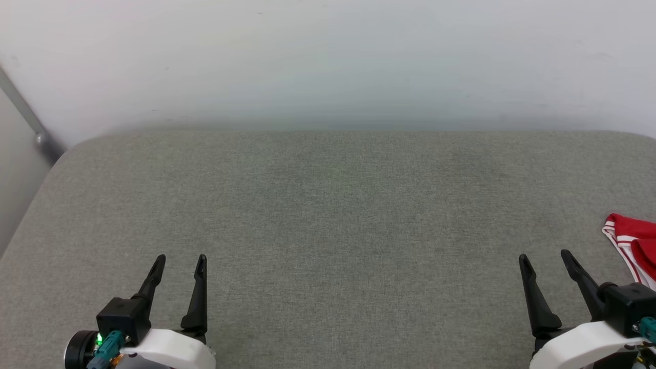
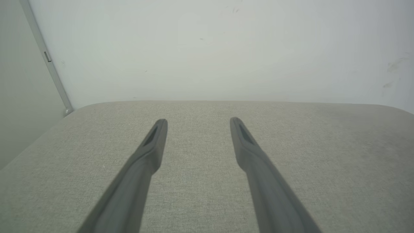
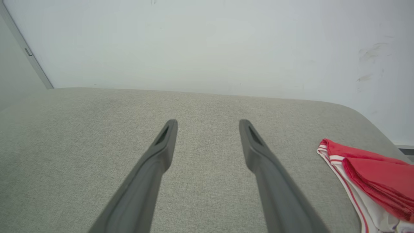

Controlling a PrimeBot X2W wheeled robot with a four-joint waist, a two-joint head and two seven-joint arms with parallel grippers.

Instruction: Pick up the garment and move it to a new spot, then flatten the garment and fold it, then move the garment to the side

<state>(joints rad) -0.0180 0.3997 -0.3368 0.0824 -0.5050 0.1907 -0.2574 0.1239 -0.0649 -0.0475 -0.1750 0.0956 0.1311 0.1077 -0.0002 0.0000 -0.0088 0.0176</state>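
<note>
Since left claw point(image 1: 181, 259) and right claw point(image 1: 544, 254) both released, empty: garment point(image 1: 631, 237) off right of right claw, reckon swing over, pinch red fold.

Head looks down; low wrists share the cushion point(image 1: 328, 205).

Bright, even, glare-free light. Beyond the left gripper point(image 1: 181, 258) the wall point(image 1: 328, 61) dims at its foot; that gripper's fingers point(image 2: 129, 191) blur near the lens.

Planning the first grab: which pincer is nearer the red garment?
Right. The right pincer is open just left of the garment; the left pincer is far across the grey cushion.
</note>
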